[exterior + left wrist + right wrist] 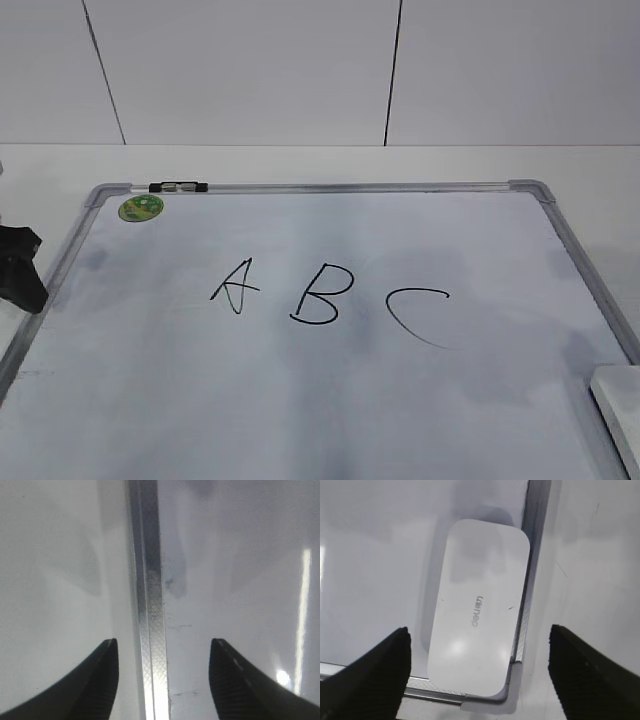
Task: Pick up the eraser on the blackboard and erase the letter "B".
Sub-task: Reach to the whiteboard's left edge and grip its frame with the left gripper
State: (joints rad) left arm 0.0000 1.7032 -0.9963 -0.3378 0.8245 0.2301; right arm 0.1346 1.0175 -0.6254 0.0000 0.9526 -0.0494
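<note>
The blackboard [330,400] is a white dry-erase board with a grey frame, lying flat. The black letter "B" [318,295] stands between an "A" [235,285] and a "C" [418,313]. The white eraser [477,607] lies in the board's near right corner, against the frame; its edge shows in the exterior view [618,405]. My right gripper [479,652] is open above it, one finger on each side, not touching. My left gripper [164,657] is open over the board's left frame rail [150,605]; it shows as a dark shape in the exterior view [20,268].
A round green sticker [141,208] sits at the board's far left corner. A black-and-silver marker [178,186] lies on the far frame rail. A white table [300,165] surrounds the board, with a white wall behind.
</note>
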